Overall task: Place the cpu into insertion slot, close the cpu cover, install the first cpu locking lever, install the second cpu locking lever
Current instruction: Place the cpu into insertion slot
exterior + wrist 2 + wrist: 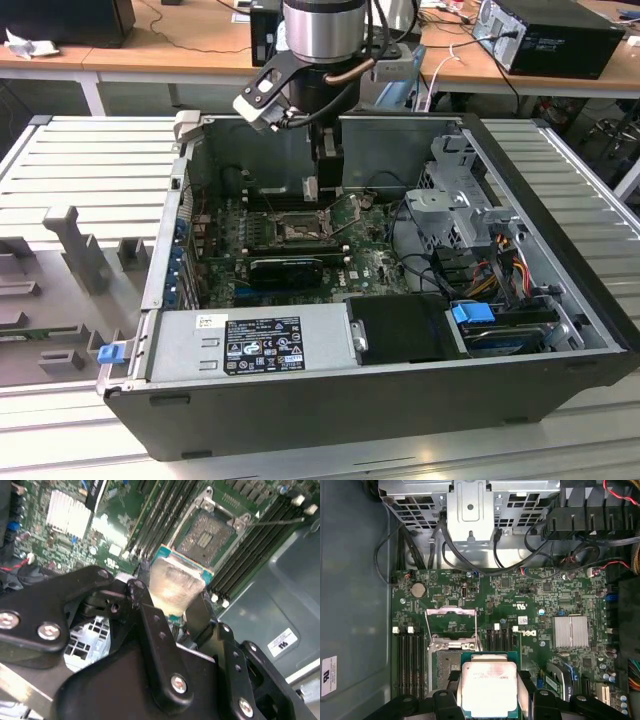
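My gripper (pixel 171 596) is shut on the cpu (pixel 176 580), a square chip with a pale silver top and green rim, held by its two opposite edges between black fingers (pixel 146 607). In the first wrist view the cpu (pixel 489 687) hangs above the motherboard, overlapping one side of the insertion slot (pixel 445 661). The slot (pixel 207 534) is a dark-centred square socket with a metal rim and nothing in it. The cpu cover (pixel 451 611) stands swung open beyond the slot. In the exterior view the gripper (pixel 312 192) reaches down into the case over the slot (pixel 295 230).
Long black memory slots (pixel 410 660) flank the socket. A silver heatsink (pixel 570 631) and a black card (pixel 285 268) sit nearby on the green board. The case walls, a drive cage (pixel 460 200), cables and the power supply (pixel 250 340) hem in the board.
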